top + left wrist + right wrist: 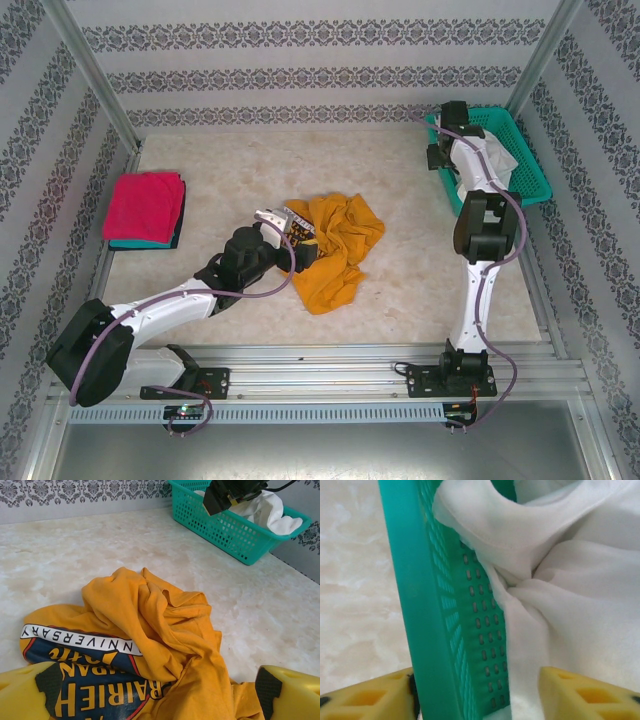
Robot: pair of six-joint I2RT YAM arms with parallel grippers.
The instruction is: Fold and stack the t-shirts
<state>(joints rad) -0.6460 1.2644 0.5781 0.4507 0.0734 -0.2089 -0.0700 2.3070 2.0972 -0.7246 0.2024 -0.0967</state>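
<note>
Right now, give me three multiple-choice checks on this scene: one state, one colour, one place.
1. The orange shirt is: A folded flat; B crumpled; C hanging from a gripper.
2. The cloth in the basket is: A white; B magenta; C orange.
3. The magenta shirt lies: A in the basket; B on the teal shirt, table's left; C under the orange shirt.
Answers: 1 B, bunched in a heap; 2 A, white folds lie in it; 3 B, teal edge shows beneath.
</note>
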